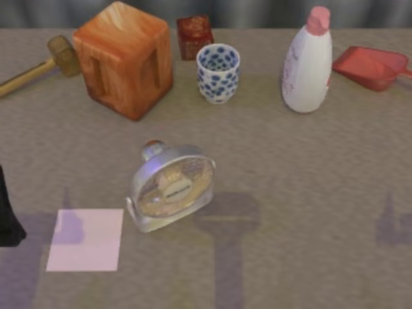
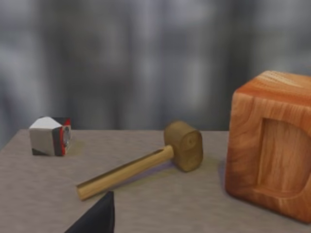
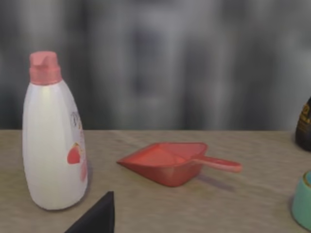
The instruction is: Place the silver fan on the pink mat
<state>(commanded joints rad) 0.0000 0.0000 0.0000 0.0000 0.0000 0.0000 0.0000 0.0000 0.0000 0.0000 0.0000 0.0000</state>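
Nearest our overhead camera, the pink mat lies flat at the table's near left, bare, with the silver fan just beside it to the right, apart from it and standing upright so its tan grille faces the front. Our left gripper shows only as a dark shape at the table's left edge, near the mat; whether its fingers are open or shut we cannot tell. Our right gripper is out of the top view, and we cannot tell its state either.

We judge the task not yet begun. Risks from here: the fan's round, shiny rim could slip or roll out of a two-finger pinch, and a low approach from the left could drag the thin mat askew. A release while tilted might leave the fan toppled or overhanging the mat's edge.

By our count: one fan, one mat, one wooden block, one mallet, one blue-dotted cup, one small red box, one white bottle, one red scoop.
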